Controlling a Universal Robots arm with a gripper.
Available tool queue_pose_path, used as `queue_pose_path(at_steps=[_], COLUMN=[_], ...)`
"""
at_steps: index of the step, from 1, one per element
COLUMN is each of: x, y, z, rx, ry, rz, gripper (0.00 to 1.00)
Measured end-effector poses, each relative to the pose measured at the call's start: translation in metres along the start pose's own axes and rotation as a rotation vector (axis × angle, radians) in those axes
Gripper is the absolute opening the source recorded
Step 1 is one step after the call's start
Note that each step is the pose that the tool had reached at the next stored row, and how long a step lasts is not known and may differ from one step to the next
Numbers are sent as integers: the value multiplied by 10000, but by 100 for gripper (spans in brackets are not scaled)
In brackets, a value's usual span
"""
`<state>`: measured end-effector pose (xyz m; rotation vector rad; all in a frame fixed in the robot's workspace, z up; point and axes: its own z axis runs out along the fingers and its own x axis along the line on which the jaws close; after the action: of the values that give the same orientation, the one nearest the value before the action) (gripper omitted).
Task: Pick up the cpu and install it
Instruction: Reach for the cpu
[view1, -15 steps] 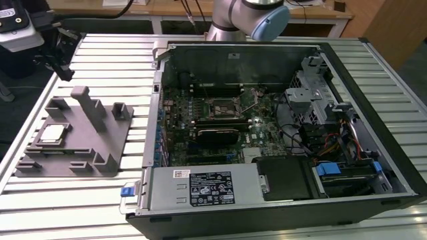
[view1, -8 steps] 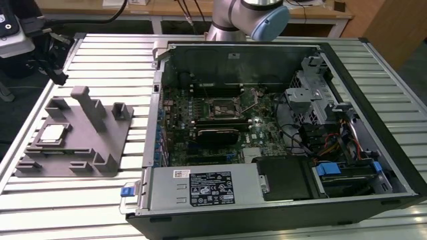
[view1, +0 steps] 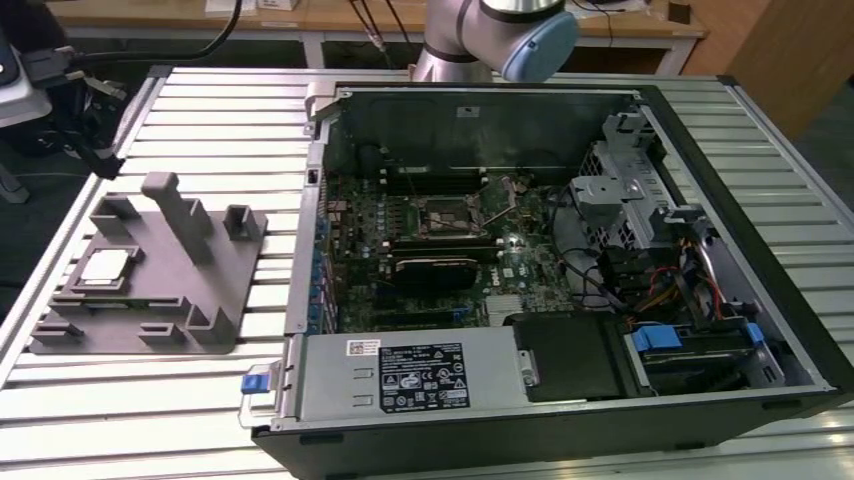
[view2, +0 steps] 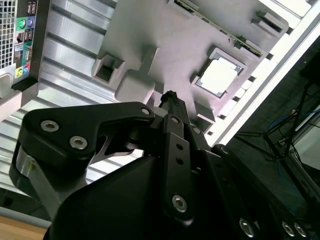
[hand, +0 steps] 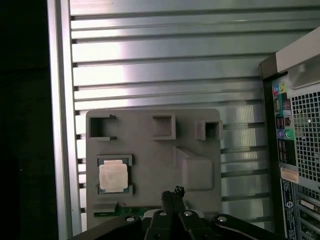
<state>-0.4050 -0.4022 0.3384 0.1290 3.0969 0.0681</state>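
My tool hangs closed and empty over the grey fixture, near the cpu in its pocket — I'd open it, centre squarely and pinch only the cpu's edges. Farther along the bench, the socket sits inside the open case.

place: robotics lab | evidence: slotted aluminium table, open computer case, robot arm, wooden bench behind

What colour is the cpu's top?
The cpu is silvery-grey with a dark blue-green edge; clearest in the first wrist view.
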Motion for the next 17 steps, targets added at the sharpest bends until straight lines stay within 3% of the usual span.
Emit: queue_pose_path(at_steps=[17], x=[175], y=[-122], z=[178], rx=[-1], ry=[0], rz=[0], gripper=[11])
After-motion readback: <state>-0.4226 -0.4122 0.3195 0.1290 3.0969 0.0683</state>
